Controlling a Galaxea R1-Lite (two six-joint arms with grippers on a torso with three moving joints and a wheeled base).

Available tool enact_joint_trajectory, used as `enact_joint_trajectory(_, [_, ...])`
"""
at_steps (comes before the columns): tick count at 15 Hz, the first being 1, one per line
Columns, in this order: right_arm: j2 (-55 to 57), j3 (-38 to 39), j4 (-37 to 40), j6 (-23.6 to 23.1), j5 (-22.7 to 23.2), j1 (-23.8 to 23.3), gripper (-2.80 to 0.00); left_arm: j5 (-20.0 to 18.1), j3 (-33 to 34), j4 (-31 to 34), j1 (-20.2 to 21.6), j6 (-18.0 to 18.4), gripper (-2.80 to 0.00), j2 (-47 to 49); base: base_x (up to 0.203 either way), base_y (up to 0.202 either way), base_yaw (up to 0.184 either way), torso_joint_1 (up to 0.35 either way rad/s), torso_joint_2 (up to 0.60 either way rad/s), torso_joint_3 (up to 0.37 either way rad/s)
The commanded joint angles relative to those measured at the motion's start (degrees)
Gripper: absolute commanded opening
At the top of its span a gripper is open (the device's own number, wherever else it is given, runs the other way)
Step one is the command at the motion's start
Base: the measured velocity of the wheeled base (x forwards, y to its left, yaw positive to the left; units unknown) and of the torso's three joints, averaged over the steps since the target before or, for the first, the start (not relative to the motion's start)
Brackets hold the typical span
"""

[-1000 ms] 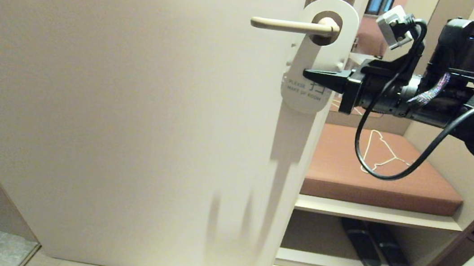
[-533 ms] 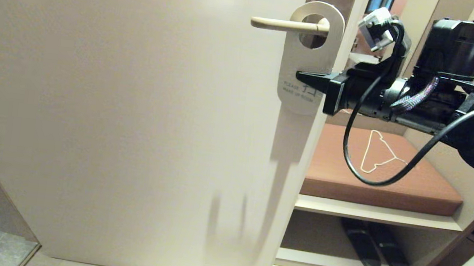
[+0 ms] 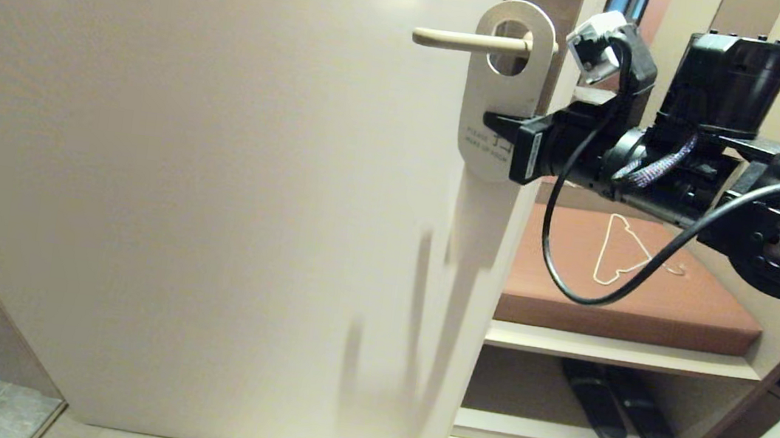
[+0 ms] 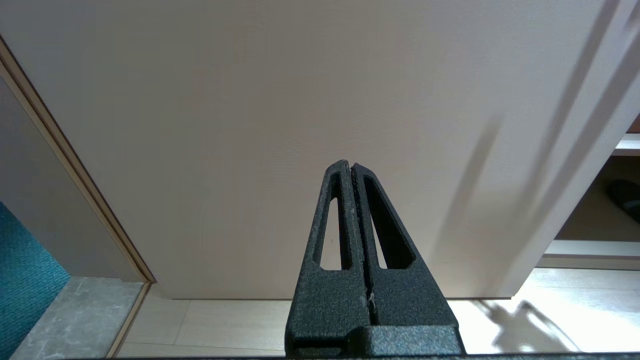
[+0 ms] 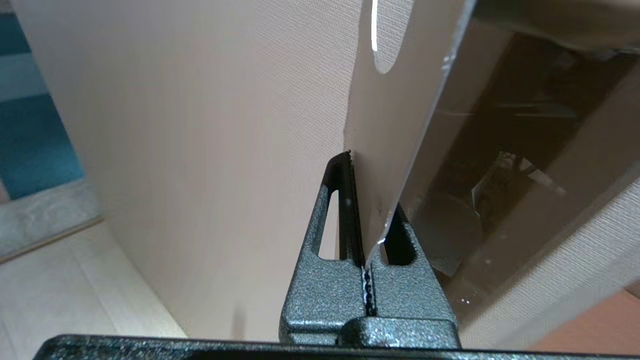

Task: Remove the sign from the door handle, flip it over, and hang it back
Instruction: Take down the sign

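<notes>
A pale beige door (image 3: 202, 174) fills most of the head view, with a slim beige door handle (image 3: 468, 40) sticking out level near its upper right edge. The sign (image 3: 501, 91), a flat card showing its white face with faint grey "PLEASE MAKE UP ROOM" lettering low down, hangs upright with its oval hole threaded over the handle, close to the handle's base.

The right gripper (image 3: 500, 124) reaches in level from the right, clenched on the sign's right edge just above the lettering. In the right wrist view the card's thin edge (image 5: 385, 165) runs between the 2 black fingers (image 5: 336, 210), pinched flat between them.

The left gripper (image 4: 352, 172) sits low in front of the door's lower part, its 2 fingers pressed together on nothing, seen only in its own wrist view.

To the right of the door a brown cushioned bench (image 3: 691, 315) carries a thin white wire hanger (image 3: 620, 251). A pair of dark slippers (image 3: 616, 410) lies on the shelf under it.
</notes>
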Motion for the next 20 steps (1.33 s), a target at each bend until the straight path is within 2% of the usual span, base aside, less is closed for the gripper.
enact_joint_trajectory(1, [0.46,-0.20,-0.38,-0.01,-0.48,1.42,-2.80,0.02,0.00,-0.02,0.02,-0.02,-2.80,0.07,0.000,0.000,0.000,0.000,0.00,0.000])
enact_joint_trajectory(6, [1.40,-0.27,-1.97,-0.06,-1.90,3.96,-2.80,0.08,0.00,-0.02,0.02,-0.02,-2.80,0.07,0.000,0.000,0.000,0.000,0.00,0.000])
enact_joint_trajectory(13, [3.89,0.12,-9.26,-0.05,-5.22,7.15,-2.80,0.04,0.00,-0.02,0.02,-0.02,-2.80,0.07,0.000,0.000,0.000,0.000,0.00,0.000])
enact_joint_trajectory(16, [5.28,0.20,-12.04,-0.06,-8.02,8.39,-2.80,0.02,0.00,-0.02,0.02,-0.02,-2.80,0.07,0.000,0.000,0.000,0.000,0.00,0.000])
enact_joint_trajectory(20, [7.06,0.20,-15.40,-0.15,-8.79,9.47,-2.80,0.02,0.00,-0.02,0.02,-0.02,-2.80,0.07,0.000,0.000,0.000,0.000,0.00,0.000])
